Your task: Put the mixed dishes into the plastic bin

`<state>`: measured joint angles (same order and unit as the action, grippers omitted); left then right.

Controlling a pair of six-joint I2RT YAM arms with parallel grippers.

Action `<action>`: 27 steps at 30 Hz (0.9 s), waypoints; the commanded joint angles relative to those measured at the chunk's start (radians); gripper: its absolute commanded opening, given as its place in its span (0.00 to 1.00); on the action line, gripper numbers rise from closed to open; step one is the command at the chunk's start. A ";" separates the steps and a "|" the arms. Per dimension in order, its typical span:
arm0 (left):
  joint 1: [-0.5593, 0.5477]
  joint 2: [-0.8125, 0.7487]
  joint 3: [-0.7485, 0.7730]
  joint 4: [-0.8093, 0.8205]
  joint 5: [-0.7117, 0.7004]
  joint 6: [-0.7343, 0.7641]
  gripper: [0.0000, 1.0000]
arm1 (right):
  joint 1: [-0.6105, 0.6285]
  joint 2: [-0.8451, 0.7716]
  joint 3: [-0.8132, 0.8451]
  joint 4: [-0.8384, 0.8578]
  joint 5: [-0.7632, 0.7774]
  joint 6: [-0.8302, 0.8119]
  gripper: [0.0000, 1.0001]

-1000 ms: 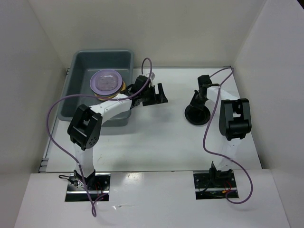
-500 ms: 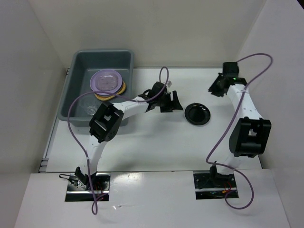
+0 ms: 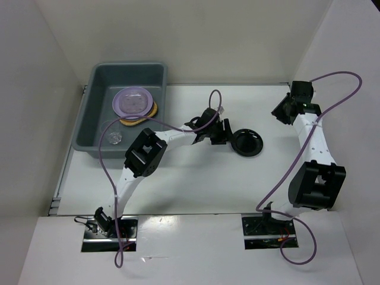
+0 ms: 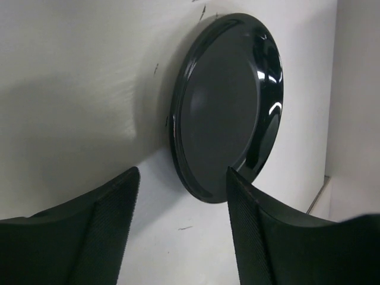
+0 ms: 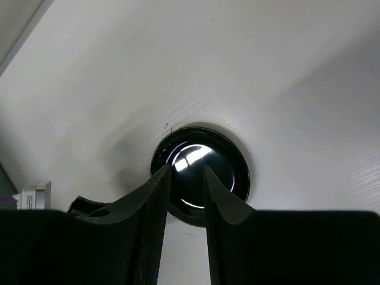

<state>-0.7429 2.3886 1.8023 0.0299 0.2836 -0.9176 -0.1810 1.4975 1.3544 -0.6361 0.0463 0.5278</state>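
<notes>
The black round dish (image 3: 246,142) lies flat on the white table, right of centre. My left gripper (image 3: 224,135) is at its left edge, open. In the left wrist view the dish (image 4: 228,107) sits just beyond the gripper (image 4: 181,178), with nothing between the fingers. My right gripper (image 3: 282,110) hangs high at the far right, jaws a little apart and empty. It looks down on the dish (image 5: 228,172). The plastic bin (image 3: 127,64) at the back left holds the lavender plate (image 3: 133,102) on an orange-edged plate (image 3: 154,110), plus a small clear glass cup (image 3: 114,138).
White walls close in the table on the left, back and right. A purple cable (image 3: 214,101) loops over the left arm, and another (image 3: 338,77) arcs above the right arm. Both arm bases are mounted at the near edge.
The right gripper has come off the black dish, opened slightly and drawn back up to the far right. The left gripper has travelled right from the bin to the dish, its jaws narrowing.
</notes>
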 commanded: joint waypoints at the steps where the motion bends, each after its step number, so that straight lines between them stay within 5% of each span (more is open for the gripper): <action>1: -0.004 0.043 0.055 0.027 -0.024 -0.015 0.67 | 0.005 -0.066 -0.030 0.018 0.018 0.006 0.35; 10: -0.013 0.115 0.106 0.039 -0.047 -0.092 0.40 | 0.005 -0.118 -0.074 0.036 0.018 0.015 0.35; 17: -0.035 0.179 0.189 0.016 -0.037 -0.129 0.32 | 0.005 -0.128 -0.092 0.036 -0.002 0.024 0.35; 22: -0.044 0.190 0.229 -0.018 -0.057 -0.138 0.01 | 0.005 -0.128 -0.101 0.046 -0.011 0.024 0.35; 27: -0.035 0.117 0.331 -0.083 -0.047 -0.072 0.00 | 0.005 -0.151 -0.101 0.055 -0.011 0.024 0.36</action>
<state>-0.7864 2.5534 2.0415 -0.0341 0.2325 -1.0378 -0.1810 1.4014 1.2545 -0.6273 0.0376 0.5484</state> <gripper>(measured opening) 0.015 0.354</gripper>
